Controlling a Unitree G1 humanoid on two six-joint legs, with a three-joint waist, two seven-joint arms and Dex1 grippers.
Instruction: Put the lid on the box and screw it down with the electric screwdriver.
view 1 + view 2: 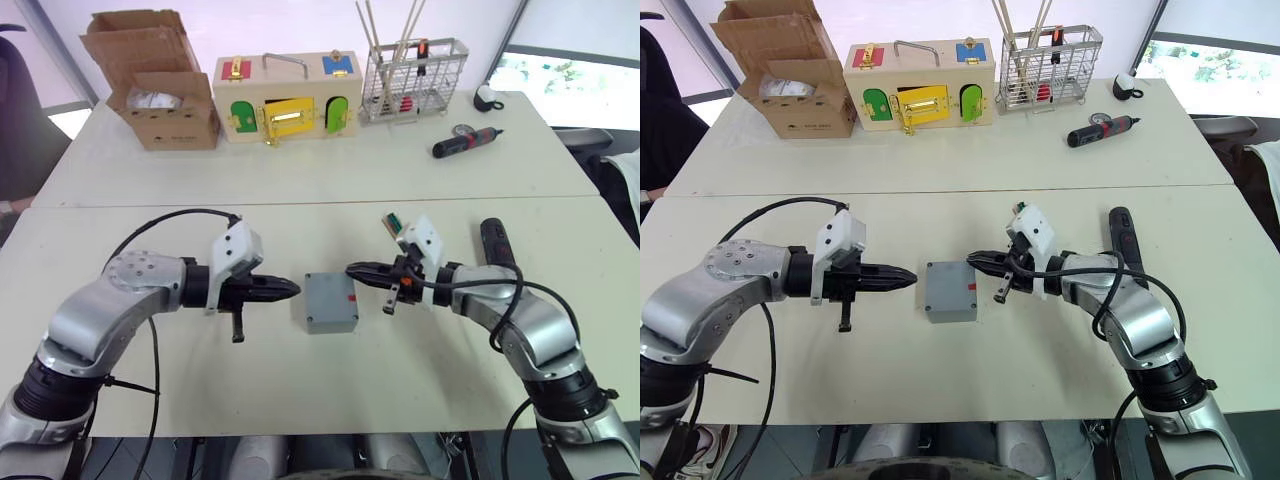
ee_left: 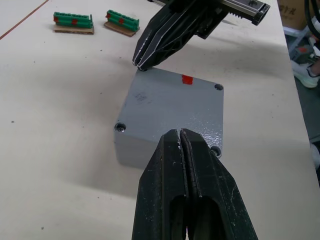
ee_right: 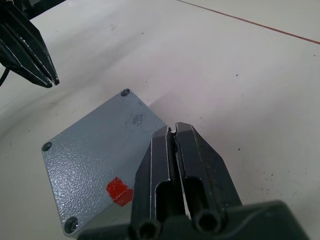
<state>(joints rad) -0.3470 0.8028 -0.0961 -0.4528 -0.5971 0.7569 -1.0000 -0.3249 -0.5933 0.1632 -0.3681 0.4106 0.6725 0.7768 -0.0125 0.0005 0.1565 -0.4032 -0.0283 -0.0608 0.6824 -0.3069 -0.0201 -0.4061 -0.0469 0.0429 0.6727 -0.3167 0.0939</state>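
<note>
The grey lid (image 1: 329,294), marked with a red patch, sits on top of the grey box (image 2: 136,151) in the middle of the near table; the box's inside is hidden. My left gripper (image 1: 296,289) is shut and empty, its tip just off the box's left side. From the other side my right gripper (image 1: 350,270) is shut and empty too, its tip at the lid's far right corner. The electric screwdriver (image 1: 495,245), a thick dark cylinder, lies on the table beside my right forearm, in neither gripper.
On the far table stand a cardboard box (image 1: 160,85), a wooden box with coloured doors (image 1: 287,98) and a wire basket (image 1: 413,80); a small black-and-red screwdriver (image 1: 465,143) lies there. Green terminal blocks (image 2: 73,21) lie beyond the grey box.
</note>
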